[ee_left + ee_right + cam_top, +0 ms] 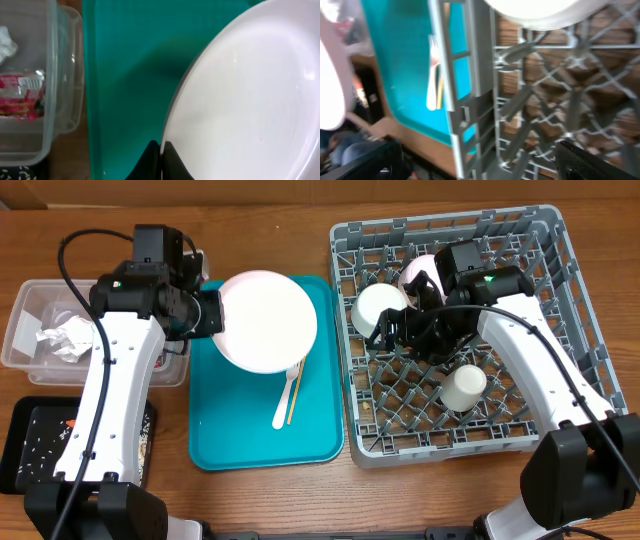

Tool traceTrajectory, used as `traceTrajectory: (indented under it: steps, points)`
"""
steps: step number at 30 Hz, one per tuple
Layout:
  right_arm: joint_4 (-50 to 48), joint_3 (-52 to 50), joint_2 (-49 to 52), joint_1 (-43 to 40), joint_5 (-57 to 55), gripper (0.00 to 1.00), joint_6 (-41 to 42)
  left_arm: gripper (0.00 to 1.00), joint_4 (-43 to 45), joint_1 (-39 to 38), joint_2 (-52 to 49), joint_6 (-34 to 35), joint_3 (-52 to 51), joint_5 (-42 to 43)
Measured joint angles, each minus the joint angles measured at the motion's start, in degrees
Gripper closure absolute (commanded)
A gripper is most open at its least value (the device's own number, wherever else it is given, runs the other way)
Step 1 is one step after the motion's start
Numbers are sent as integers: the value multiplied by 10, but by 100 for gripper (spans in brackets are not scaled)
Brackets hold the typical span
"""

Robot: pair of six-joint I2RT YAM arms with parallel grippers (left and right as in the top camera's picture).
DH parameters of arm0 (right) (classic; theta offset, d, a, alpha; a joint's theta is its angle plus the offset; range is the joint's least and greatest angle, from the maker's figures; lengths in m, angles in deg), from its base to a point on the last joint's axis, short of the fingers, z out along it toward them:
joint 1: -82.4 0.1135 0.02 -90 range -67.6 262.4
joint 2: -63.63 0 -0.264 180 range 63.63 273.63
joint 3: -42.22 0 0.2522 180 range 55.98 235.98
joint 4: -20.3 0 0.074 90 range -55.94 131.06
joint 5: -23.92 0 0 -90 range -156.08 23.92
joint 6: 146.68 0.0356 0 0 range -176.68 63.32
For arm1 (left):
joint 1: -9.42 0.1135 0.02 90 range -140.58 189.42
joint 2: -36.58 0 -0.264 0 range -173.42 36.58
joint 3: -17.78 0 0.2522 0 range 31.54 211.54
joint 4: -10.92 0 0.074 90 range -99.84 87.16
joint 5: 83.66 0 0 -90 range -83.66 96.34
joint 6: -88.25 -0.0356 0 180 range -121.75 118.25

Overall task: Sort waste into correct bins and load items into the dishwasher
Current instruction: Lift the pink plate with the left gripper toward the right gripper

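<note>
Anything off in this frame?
Nothing spilled or broken. The small white cup looks tipped on the dish rack lattice, not seated between pegs. The fork and chopsticks lie loose on the teal tray, partly hidden by the pink plate pinched by the left fingers.

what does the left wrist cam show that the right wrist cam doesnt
Only the left wrist: the left gripper pinching the rim of the plate. Only the right wrist: the grey rack, a white bowl, the fork and chopsticks. Both: the teal tray, the clear tub and the plate, a blurred sliver at the right wrist's edge.
</note>
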Motion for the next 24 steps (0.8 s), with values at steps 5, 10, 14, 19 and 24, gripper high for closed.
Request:
traceTrajectory:
  steps: [5, 10, 14, 19, 24]
  points:
    - [-1, 0, 0, 7, 47, 0, 0, 96, -28, -17, 0, 0, 0, 28]
    - [-7, 0, 0, 42, 55, 0, 0, 96, -30, -47, 0, 0, 0, 54]
    - [-10, 0, 0, 61, 51, 3, 0, 96, -33, -82, 0, 0, 0, 60]
    - [-12, 0, 0, 61, 47, 42, -3, 96, -39, -107, 0, 0, 0, 61]
    - [-13, 0, 0, 61, 44, 68, -2, 96, -42, -117, 0, 0, 0, 61]
